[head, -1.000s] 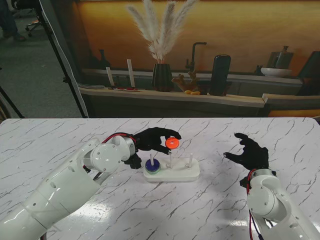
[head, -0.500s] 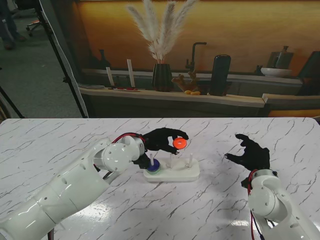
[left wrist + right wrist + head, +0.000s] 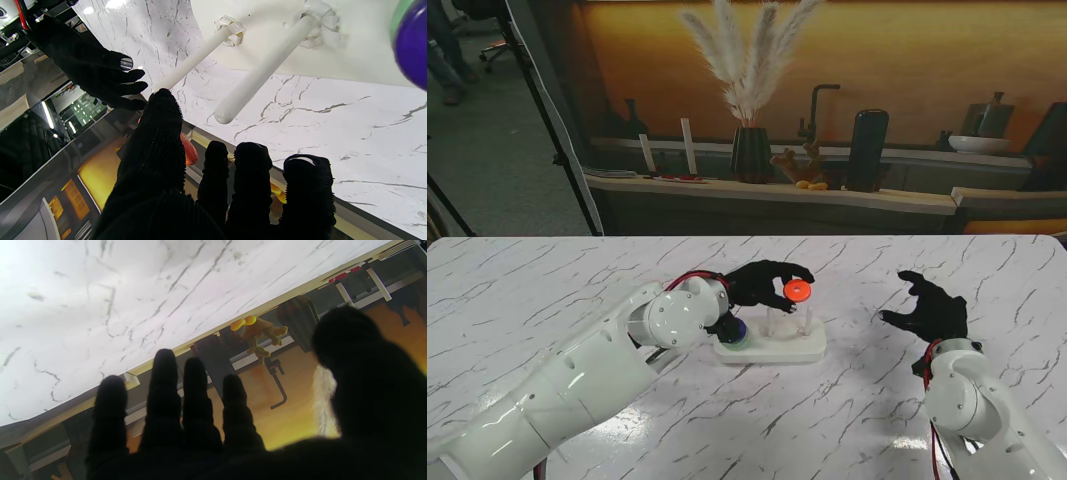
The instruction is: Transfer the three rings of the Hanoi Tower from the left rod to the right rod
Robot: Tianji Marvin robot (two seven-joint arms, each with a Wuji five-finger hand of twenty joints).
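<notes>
1. Left hand (image 3: 762, 281): black textured glove, pinching the flat orange ring (image 3: 797, 291) over the right rod (image 3: 807, 316); the wrist view shows only the ring's edge.
2. Blue ring (image 3: 735, 331): at the left rod's foot, on the glossy white base (image 3: 772, 345).
3. Right hand (image 3: 930, 307): fingers spread, holding nothing, well apart above the marble bench (image 3: 847, 420).

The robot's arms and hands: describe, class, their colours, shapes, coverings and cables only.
Both arms are glossy white, with rounded, bulbous joint shells. The left hand and right hand are five-fingered and covered in black gloves; the wrist view shows a nubbed texture on the fingers. Red and black cables run at each wrist.
</notes>
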